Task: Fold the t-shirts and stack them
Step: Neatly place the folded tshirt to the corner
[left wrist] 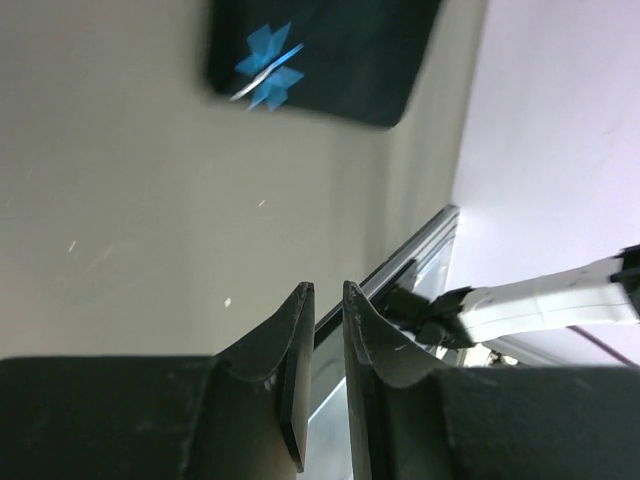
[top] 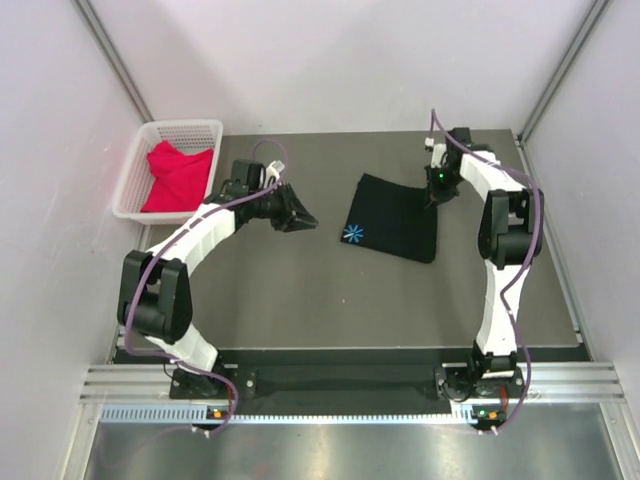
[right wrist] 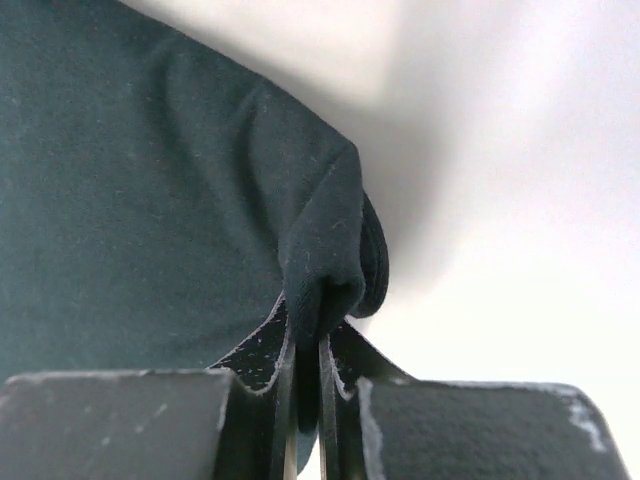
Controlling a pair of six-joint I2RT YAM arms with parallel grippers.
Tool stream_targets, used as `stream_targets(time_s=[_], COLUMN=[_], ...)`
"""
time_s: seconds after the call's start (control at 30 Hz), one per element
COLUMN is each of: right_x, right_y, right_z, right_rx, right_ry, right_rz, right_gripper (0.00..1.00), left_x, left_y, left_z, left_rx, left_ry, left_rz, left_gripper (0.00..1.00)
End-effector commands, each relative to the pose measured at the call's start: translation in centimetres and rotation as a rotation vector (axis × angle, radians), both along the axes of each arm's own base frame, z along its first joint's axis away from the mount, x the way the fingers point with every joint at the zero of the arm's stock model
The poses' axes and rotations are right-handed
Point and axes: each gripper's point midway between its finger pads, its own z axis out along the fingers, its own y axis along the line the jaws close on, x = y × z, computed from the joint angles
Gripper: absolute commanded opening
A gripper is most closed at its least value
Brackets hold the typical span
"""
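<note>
Risk, thin pinch: the right claw (right wrist: pixel 305 340) was clenched on only a small bunch of cloth at the far right corner of the black t-shirt (top: pixel 392 218). I judged that a quick pull could slip it free.
Risk, layers: the pinch might have caught only the upper layers. Lifting would then peel the fold open instead of moving the whole bundle.
Risk, drag: with nothing pinning the opposite corner, the shirt could slide or skew across the bench (top: pixel 300 300).
Right arm pose: it reached forward along the right side, elbow raised, wrist tipped down onto that corner.
Left arm pose: it was bent at the left, forearm angled toward the middle, with the left claw (top: pixel 300 215) pointing at the shirt but apart from it.
Left claw state: its fingers stood a narrow slit apart, with nothing between them.
Black t-shirt: it lay folded flat, right of centre, blue star print up.
Red-pink t-shirt (top: pixel 178 175): it sat crumpled in the white basket (top: pixel 133 180) at far left, not yet folded.
</note>
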Motion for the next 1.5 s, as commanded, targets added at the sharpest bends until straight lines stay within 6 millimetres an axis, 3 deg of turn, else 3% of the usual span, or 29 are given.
stream_targets(time_s=[0.0, 0.07, 0.1, 0.13, 0.17, 0.2, 0.23, 0.3, 0.43, 0.53, 0.73, 0.83, 0.87, 1.13, 1.47], right_x=[2.5, 4.7, 5.5, 7.2, 7.9, 8.5, 9.7, 11.3, 14.6, 15.9, 18.2, 19.1, 19.2, 20.6, 22.4], right_y=[-9.3, -11.9, -13.1, -14.0, -15.4, -16.8, -17.6, -19.3, -20.1, -20.9, -23.0, -25.1, -25.7, -26.0, -25.3], right_z=[3.8, 5.8, 5.1, 6.9, 7.4, 6.5, 7.9, 8.0, 9.1, 8.3, 9.6, 10.1, 9.1, 7.1, 8.1], right_rx=[-0.299, -0.416, -0.446, -0.478, -0.540, -0.571, -0.593, -0.619, -0.653, -0.650, -0.656, -0.600, -0.571, -0.477, -0.496], right_ry=[-0.108, -0.164, -0.162, -0.225, -0.240, -0.233, -0.279, -0.331, -0.455, -0.493, -0.634, -0.693, -0.687, -0.726, -0.816], right_rz=[-0.040, -0.059, -0.064, -0.082, -0.090, -0.104, -0.118, -0.113, -0.074, -0.110, -0.253, -0.378, -0.419, -0.482, -0.447], right_gripper=[0.00, 0.00, 0.00, 0.00, 0.00, 0.00, 0.00, 0.00, 0.00, 0.00, 0.00, 0.00, 0.00, 0.00, 0.00], left_x=[-1.4, -1.5, -1.6, -1.2, -1.0, -0.7, -0.4, -0.2, -0.1, 0.2, 1.2, 1.4, 1.4, 1.9, 2.6], left_y=[1.5, 2.0, 2.3, 2.5, 2.6, 2.6, 2.6, 2.5, 2.5, 2.5, 2.4, 2.5, 2.5, 2.2, 1.8], left_z=[-0.5, -1.0, -1.5, -1.5, -1.5, -1.5, -1.7, -1.8, -4.1, -5.0, -5.5, -5.8, -5.9, -7.0, -7.5], left_rx=[0.085, 0.135, 0.159, 0.180, 0.188, 0.195, 0.204, 0.206, 0.221, 0.227, 0.243, 0.250, 0.252, 0.243, 0.232], left_ry=[-0.039, -0.055, -0.042, -0.068, -0.077, -0.085, -0.092, -0.096, -0.045, -0.024, -0.007, 0.005, 0.009, 0.046, 0.059], left_rz=[0.002, -0.024, -0.029, -0.034, -0.036, -0.039, -0.048, -0.060, -0.074, -0.074, -0.081, -0.081, -0.080, -0.075, -0.078], left_gripper=[0.23, 0.23, 0.23, 0.23, 0.23, 0.23, 0.23, 0.23, 0.23, 0.23, 0.23, 0.23, 0.23, 0.23, 0.23])
